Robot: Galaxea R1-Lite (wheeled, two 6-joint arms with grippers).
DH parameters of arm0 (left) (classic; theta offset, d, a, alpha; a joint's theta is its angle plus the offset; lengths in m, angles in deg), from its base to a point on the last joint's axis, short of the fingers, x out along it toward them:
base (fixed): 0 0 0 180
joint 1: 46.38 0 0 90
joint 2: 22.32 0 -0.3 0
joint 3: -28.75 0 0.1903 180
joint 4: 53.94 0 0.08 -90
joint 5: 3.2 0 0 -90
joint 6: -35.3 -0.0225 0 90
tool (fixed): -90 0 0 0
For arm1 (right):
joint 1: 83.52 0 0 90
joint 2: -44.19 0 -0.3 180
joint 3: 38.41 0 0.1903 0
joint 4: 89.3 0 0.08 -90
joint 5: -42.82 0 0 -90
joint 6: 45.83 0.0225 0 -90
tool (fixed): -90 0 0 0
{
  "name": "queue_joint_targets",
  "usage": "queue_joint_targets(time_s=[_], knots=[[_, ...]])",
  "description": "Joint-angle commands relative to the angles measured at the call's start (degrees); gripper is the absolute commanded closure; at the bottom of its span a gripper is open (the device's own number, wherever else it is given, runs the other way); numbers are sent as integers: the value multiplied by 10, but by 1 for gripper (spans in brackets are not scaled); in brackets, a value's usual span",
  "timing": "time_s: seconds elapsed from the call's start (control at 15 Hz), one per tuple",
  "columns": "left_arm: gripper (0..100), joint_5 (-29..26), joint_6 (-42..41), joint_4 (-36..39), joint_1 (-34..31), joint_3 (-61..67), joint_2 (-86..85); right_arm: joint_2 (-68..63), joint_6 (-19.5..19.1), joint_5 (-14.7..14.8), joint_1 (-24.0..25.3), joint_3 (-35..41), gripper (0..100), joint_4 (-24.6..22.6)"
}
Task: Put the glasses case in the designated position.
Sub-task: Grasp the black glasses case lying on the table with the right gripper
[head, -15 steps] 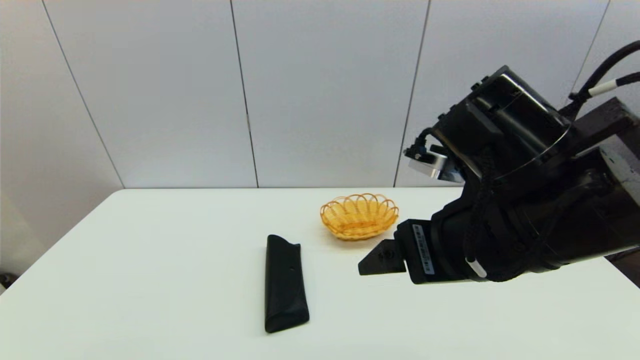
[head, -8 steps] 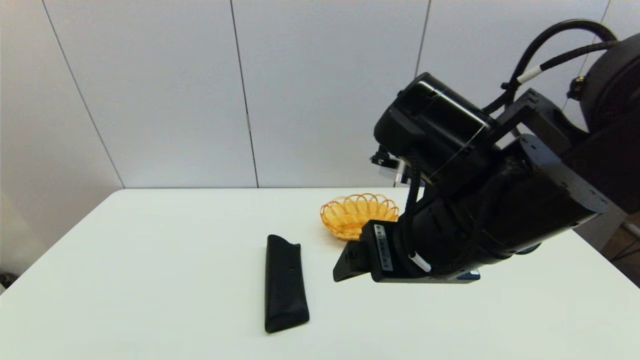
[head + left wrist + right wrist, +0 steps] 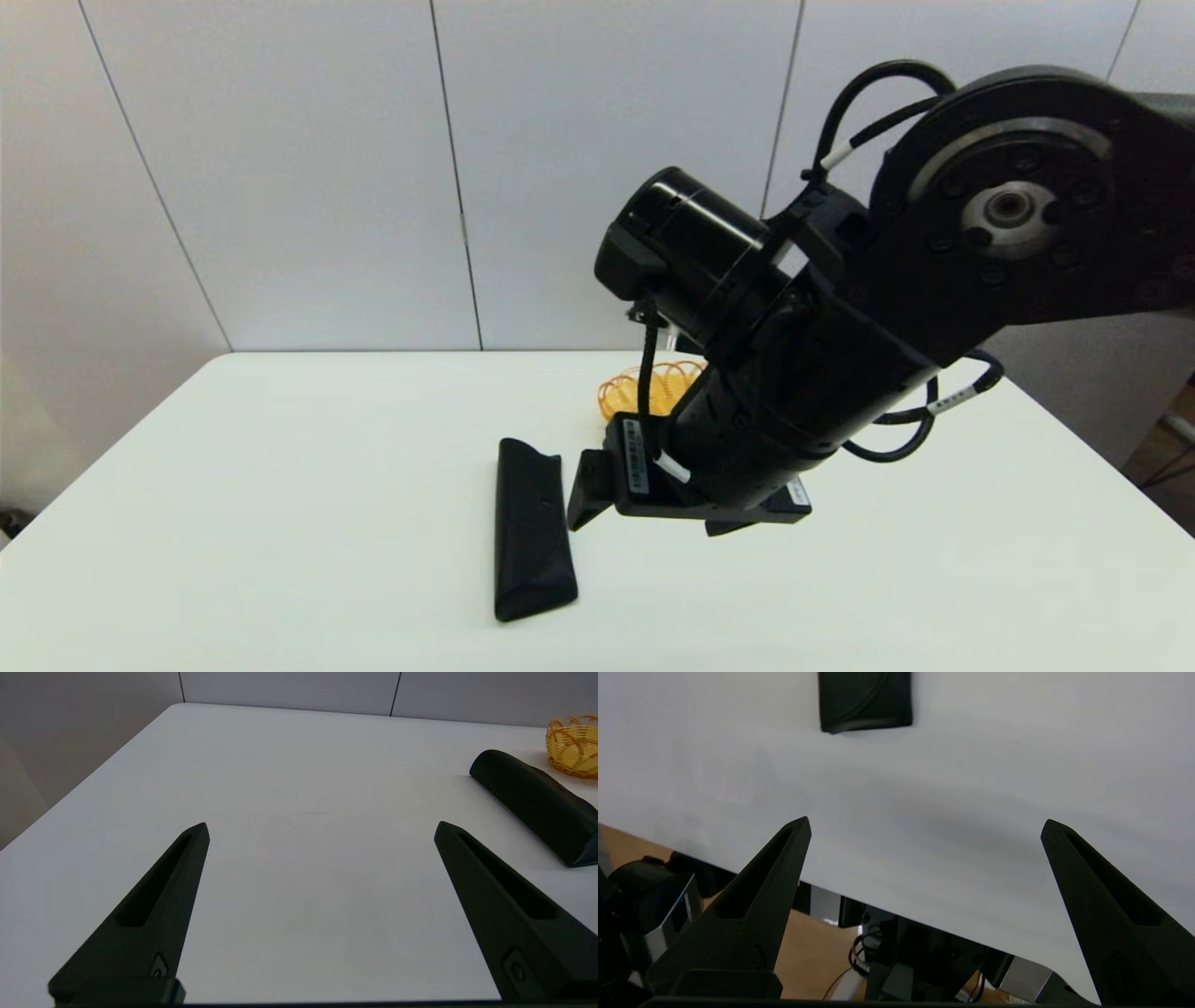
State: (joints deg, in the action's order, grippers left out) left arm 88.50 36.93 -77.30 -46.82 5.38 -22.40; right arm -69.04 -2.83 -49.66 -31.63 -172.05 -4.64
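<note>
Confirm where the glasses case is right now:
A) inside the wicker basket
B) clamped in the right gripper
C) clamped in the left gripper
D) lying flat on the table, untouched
D: the glasses case lies flat on the white table, with the open right gripper just beside it, not touching, and the wicker basket behind; the left gripper is open too, held back at the table's near edge.

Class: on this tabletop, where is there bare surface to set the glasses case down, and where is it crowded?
Free: the broad white table on the robot's left of the glasses case, out to the left edge; no gripper hovers there. Crowded: the case's other side, where the open right gripper hangs close beside it, with the wicker basket behind.
</note>
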Motion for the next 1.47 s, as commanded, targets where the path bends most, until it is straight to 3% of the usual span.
queue_joint_targets(time_s=[0.07, 0.2, 0.33, 0.67, 1.13, 1.33, 1.47], knots=[[0, 1, 0, 0, 0, 0, 1, -41, -8, -3, 8, -13, 0, 4], [0, 1, 0, 0, -1, 0, 1, -51, -25, 3, 13, -13, 0, -4], [0, 1, 0, 0, 0, 0, 1, -65, -23, 27, 21, -13, 0, -48], [0, 1, 0, 0, 0, 0, 1, -88, -33, 36, 26, -13, 0, -109], [0, 1, 0, 0, 0, 0, 1, -125, -37, 44, 36, -13, 0, -173], [0, 1, 0, 0, -1, 0, 1, -145, -55, 70, 32, -13, 0, -182], [0, 1, 0, 0, -1, 0, 1, -156, -55, 71, 29, -13, 0, -190]])
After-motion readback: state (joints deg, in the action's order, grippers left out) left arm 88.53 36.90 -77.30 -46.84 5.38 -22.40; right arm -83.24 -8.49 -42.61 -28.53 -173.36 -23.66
